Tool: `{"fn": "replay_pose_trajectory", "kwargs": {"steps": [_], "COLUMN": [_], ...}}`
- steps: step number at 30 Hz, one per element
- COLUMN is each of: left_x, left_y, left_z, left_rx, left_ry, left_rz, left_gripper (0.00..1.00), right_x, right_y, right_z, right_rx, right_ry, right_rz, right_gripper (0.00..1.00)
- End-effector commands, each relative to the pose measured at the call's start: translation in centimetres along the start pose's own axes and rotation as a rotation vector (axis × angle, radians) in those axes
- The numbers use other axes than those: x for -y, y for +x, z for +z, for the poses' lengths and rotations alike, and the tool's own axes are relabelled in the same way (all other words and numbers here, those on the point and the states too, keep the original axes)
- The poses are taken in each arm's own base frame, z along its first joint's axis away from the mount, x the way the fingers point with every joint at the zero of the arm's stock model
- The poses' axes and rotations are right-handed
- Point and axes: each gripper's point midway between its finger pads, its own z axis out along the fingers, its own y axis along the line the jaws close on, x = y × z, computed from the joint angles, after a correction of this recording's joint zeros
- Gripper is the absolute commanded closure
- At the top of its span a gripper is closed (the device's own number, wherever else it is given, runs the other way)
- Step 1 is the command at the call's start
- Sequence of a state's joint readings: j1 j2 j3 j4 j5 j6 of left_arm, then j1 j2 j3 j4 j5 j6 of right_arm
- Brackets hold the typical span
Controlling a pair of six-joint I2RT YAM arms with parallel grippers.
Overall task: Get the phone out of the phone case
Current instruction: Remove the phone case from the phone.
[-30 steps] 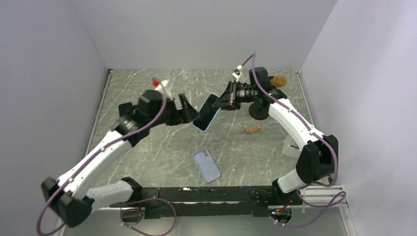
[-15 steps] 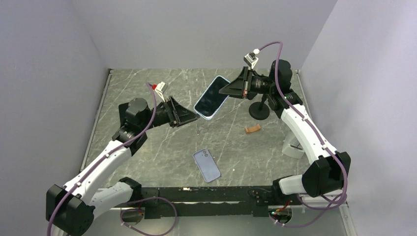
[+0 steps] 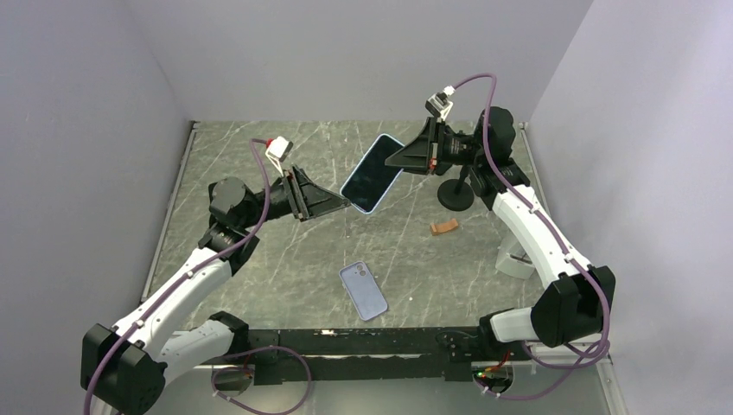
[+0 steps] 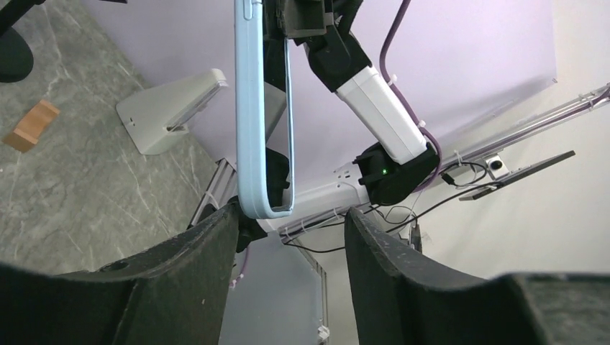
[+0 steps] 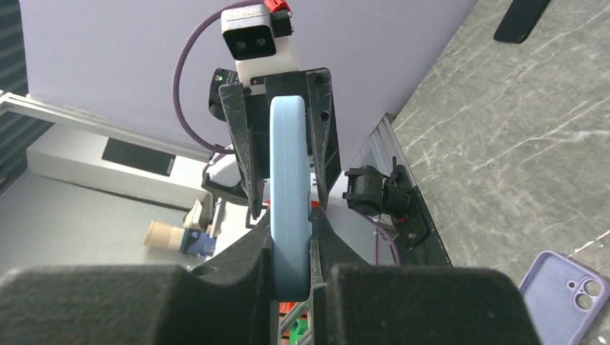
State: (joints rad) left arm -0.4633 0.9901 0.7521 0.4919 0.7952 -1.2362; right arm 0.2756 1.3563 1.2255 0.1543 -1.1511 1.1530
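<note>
A dark-screened phone (image 3: 370, 173), seated in a light-blue soft case (image 4: 248, 108), hangs in the air over the far middle of the grey marbled surface (image 3: 277, 259), tilted with its screen towards the overhead camera. The right pincer (image 3: 395, 159) is pinched narrow on its far right end, with pads on the front and back faces. The left pincer (image 3: 342, 204) stands half wide, its fingers (image 4: 180, 280) straddling the near left corner with a gap showing on at least one side, so it holds nothing. The main hazard is probably that the only hold sits on one short end. If the left pincer closes and pulls, the long lever may twist the phone out of the right pads and drop it onto the hard surface. If the left pincer closes across case and phone together, it would only tug both against the right grip. If it catches just the thin lip, the soft rim may stretch and slip free. The right pincer also squeezes case and phone together, which could resist separation. A lilac phone-shaped item (image 3: 363, 291), case or handset unclear, lies flat at near middle and could be hit by a falling phone.
</note>
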Motion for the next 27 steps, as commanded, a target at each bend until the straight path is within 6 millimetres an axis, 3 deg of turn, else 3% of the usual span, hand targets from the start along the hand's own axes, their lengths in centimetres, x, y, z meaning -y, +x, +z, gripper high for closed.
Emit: {"fn": "replay_pose_trajectory", "kwargs": {"steps": [1,7,15,20,27], "left_x": [3.2,2.9,3.9,7.5,7.5], "left_y": [-1.1,-1.6,-1.6,-0.3,-0.1], "left_z": [-0.1,0.0,0.3,-0.3,-0.1], "left_rx": [0.017,0.022,-0.009,-0.137,-0.212], "left_ry": [0.093,0.088,0.132,0.384,0.486], "left_rz": [0.086,0.091,0.151,0.188,0.131], "left_gripper": [0.43,0.60,0.93,0.94,0.99], "right_x": [-3.2,-2.9,-3.9,-5.9,-10.7], "right_y": [0.6,1.1,1.3,2.1,3.5], "right_z": [-0.6,-0.8,-0.9,-1.2,-0.7], "right_rx": [-0.008,-0.017,-0.027,-0.063,-0.125], "right_ry": [-0.073,-0.072,-0.109,-0.182,-0.352], "right_rz": [-0.093,-0.090,-0.080,-0.063,-0.079], "right_gripper": [1.00,1.00,1.00,1.00,1.00]}}
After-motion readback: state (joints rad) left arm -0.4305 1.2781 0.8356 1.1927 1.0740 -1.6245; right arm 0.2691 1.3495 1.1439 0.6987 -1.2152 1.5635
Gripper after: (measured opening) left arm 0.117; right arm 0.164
